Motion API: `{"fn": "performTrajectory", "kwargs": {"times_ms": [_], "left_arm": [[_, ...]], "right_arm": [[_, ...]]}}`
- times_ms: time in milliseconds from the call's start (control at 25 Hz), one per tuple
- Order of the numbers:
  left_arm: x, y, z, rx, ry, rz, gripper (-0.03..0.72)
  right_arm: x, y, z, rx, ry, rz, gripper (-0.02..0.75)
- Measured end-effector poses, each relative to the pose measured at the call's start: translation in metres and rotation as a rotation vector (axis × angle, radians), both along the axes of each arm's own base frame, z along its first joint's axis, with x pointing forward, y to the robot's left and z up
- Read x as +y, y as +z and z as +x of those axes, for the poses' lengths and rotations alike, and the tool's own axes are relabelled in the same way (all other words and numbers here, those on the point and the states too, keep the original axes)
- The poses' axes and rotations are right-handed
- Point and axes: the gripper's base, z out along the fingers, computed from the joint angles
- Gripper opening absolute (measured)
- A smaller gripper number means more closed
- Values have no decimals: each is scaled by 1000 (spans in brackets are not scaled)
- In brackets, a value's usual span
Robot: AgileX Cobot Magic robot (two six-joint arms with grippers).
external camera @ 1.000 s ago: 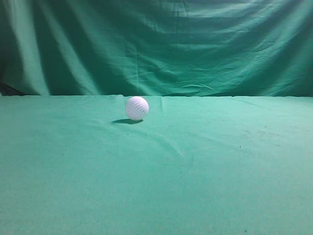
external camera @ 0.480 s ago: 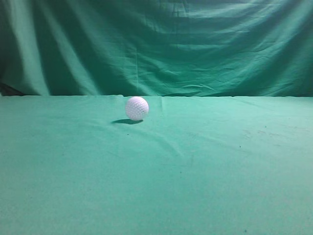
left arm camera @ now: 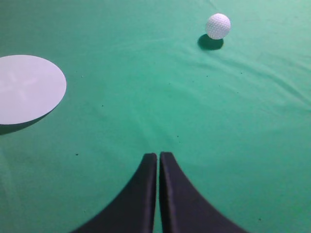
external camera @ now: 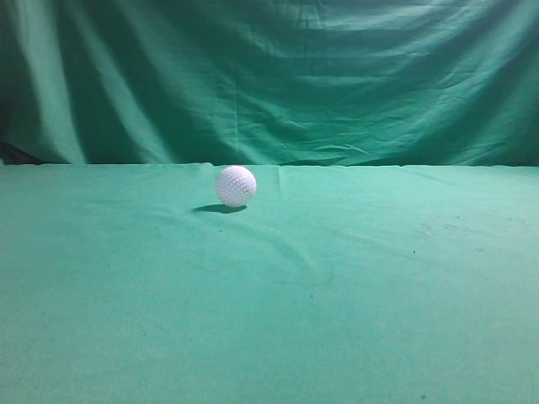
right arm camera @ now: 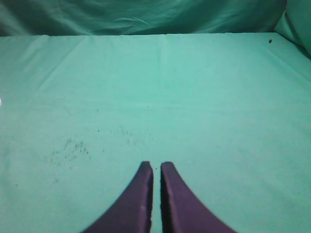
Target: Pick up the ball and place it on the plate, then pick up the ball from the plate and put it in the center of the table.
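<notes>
The white dimpled ball (external camera: 235, 186) rests on the green cloth table (external camera: 354, 320), left of the middle and toward the back in the exterior view. It also shows in the left wrist view (left arm camera: 217, 25) at the top right, far ahead of my left gripper (left arm camera: 158, 156), which is shut and empty. A flat white round plate (left arm camera: 26, 88) lies at the left edge of that view. My right gripper (right arm camera: 156, 166) is shut and empty over bare cloth. No gripper shows in the exterior view.
A draped green backdrop curtain (external camera: 278, 76) hangs behind the table's far edge. Dark specks (right arm camera: 73, 148) mark the cloth ahead and left of my right gripper. The cloth has low wrinkles (external camera: 286, 244) near the ball.
</notes>
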Motion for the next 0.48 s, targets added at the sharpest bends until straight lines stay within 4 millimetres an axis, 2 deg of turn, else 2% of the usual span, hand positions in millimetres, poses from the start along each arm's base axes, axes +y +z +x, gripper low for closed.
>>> {"fn": "performTrajectory", "kwargs": {"times_ms": [480], "left_arm": [[0,0,0,0,0,0,0]], "right_arm": [[0,-1,0,12,6,-10,48]]}}
